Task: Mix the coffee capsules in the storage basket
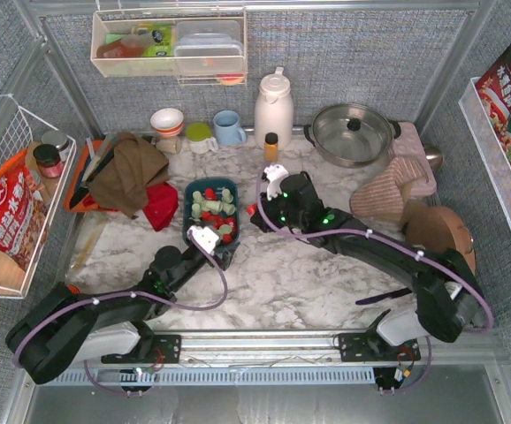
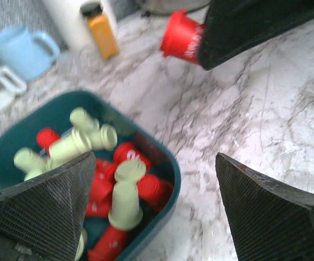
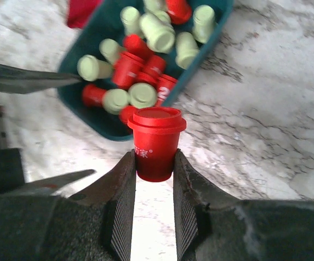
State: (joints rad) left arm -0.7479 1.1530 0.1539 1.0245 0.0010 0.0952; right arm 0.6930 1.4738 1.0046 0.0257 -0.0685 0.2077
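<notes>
The dark teal storage basket lies at mid table, full of red and mint green coffee capsules. My right gripper hangs just off the basket's right side and is shut on one upright red capsule, pinched between its fingers. The left wrist view shows that same held capsule above the marble. My left gripper stands wide open over the basket's near right corner, with nothing between its pads. In the top view the left gripper covers the basket's near end.
A black-capped orange bottle, a white thermos, a blue mug and a lidded pot line the back. A brown cloth and a red cloth lie left of the basket. A white wire basket hangs at far left.
</notes>
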